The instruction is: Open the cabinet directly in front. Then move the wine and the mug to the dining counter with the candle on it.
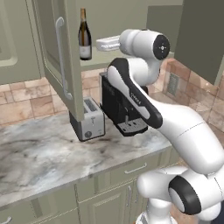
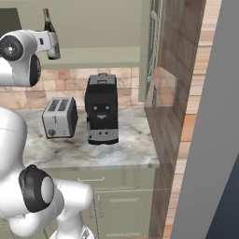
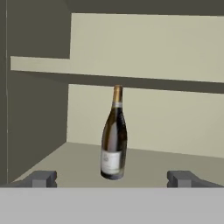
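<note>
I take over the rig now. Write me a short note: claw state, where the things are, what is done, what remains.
Claw: open, empty, pointed at the wine and short of it.
Cabinet: doors swung open, so that step is done.
Wine: upright on the cabinet's lower shelf, untouched.
Mug, candle, dining counter: not seen from here.
Left: grasp the wine, carry it to the dining counter, then find and move the mug.

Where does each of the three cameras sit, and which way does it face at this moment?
Left base view: behind the arm to its left, facing the open cabinet, wine, toaster; arm fills the right.
Right base view: behind the arm to its right, facing the coffee machine; arm at left.
Hand view: on the hand, looking into the cabinet at the wine; open gripper tips below.
Shared: wine, in all three; toaster and coffee machine, both base views.
</note>
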Tool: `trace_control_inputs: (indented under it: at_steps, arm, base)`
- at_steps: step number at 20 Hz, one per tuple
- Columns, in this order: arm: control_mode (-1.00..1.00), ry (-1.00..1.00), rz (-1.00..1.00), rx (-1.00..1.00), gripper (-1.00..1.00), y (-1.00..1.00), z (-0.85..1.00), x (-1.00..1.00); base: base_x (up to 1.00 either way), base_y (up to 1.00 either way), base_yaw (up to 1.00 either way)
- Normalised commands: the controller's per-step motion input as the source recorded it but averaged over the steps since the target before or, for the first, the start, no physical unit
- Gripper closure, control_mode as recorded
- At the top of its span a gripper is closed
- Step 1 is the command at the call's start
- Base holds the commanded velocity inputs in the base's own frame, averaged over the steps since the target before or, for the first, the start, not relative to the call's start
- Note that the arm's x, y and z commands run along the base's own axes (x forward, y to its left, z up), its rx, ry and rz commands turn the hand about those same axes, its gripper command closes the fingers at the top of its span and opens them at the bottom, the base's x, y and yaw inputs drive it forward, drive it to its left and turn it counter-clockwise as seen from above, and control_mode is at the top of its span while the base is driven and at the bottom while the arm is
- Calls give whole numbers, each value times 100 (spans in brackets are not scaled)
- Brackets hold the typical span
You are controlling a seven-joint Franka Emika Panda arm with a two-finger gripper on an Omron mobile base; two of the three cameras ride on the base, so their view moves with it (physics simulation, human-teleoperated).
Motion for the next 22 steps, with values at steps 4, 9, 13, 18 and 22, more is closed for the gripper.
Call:
trace_control_inputs:
  at_steps: [4, 9, 13, 18, 22]
  arm:
    - [-100, 0, 0, 0, -100, 2, 12, 1]
    - [-100, 2, -1, 0, -100, 8, 0, 17]
    - [-100, 2, -1, 0, -100, 13, 0, 26]
    - [-100, 0, -2, 0, -100, 12, 0, 27]
    - [-100, 0, -1, 0, -100, 6, 0, 23]
  base:
    - [0, 0, 0]
    - [0, 0, 0]
    - [0, 0, 0]
    - [0, 0, 0]
    - [0, 0, 0]
